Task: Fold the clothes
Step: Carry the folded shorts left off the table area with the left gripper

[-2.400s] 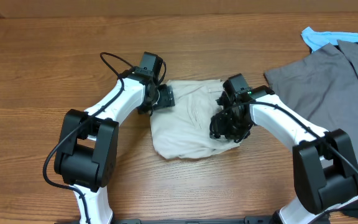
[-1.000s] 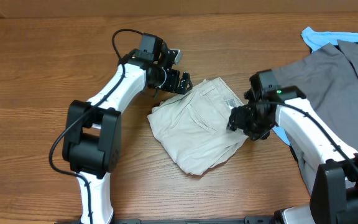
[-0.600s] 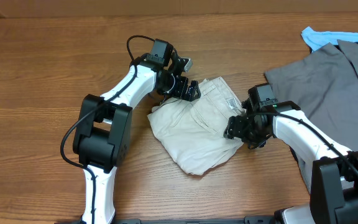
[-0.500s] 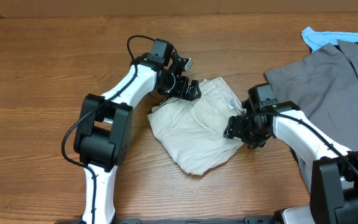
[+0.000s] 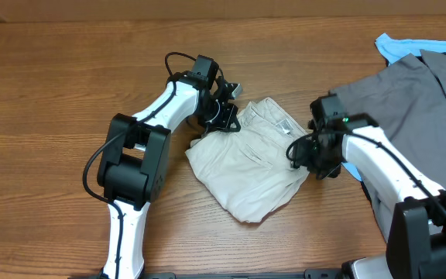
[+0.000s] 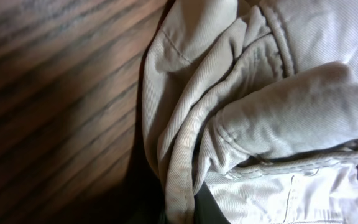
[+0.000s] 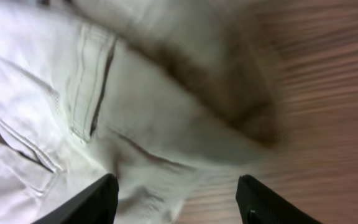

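Note:
The clothes are pale beige shorts, lying bunched and partly folded on the wooden table. My left gripper is at their upper left corner. In the left wrist view it is shut on a fold of the shorts' edge, with the waistband seam bunched just beyond. My right gripper hovers at the shorts' right edge. Its fingers stand wide apart and open over the beige cloth and the bare wood beside it.
A large grey garment spreads over the right side of the table, close behind my right arm. A light blue cloth lies at the far right corner. Bare wood stretches to the left and front.
My left gripper has closed on the shorts' upper left edge. The right gripper has lifted off the cloth and shifted slightly up and right. The shorts slid a little.

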You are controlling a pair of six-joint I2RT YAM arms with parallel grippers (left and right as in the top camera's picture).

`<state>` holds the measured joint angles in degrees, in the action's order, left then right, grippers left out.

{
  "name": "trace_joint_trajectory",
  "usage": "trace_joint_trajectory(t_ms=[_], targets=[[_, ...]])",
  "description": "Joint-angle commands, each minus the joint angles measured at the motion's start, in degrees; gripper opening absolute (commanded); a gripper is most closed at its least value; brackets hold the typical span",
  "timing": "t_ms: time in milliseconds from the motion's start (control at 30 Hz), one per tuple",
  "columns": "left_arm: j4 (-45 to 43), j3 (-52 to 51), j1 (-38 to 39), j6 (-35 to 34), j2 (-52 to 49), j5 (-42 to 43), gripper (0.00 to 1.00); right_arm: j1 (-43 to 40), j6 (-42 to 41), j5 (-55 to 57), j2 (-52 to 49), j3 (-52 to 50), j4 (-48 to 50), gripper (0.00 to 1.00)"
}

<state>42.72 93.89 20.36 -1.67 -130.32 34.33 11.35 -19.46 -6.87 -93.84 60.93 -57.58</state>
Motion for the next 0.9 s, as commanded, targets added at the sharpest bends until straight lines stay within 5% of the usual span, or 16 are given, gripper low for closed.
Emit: trace_joint_trajectory(t_ms=[0,167,633,867], targets=[[1.92,-0.24,-4.76,-1.90,-1.62,-1.70,0.04,-2.49,-0.09,3.82,2.58,6.95,-4.02,0.65],[2.14,-0.07,-16.63,-7.06,0.46,-1.75,0.04,-5.62,0.02,3.85,3.85,9.53,-6.47,0.67],[0.00,-0.07,-68.70,-19.96,6.38,5.51,0.04,-6.93,0.33,3.82,3.85,9.53,-6.69,0.68],[-1.42,-0.07,-83.45,-20.35,6.38,6.25,0.09,-6.93,0.31,3.80,3.82,9.53,-6.03,0.71]])
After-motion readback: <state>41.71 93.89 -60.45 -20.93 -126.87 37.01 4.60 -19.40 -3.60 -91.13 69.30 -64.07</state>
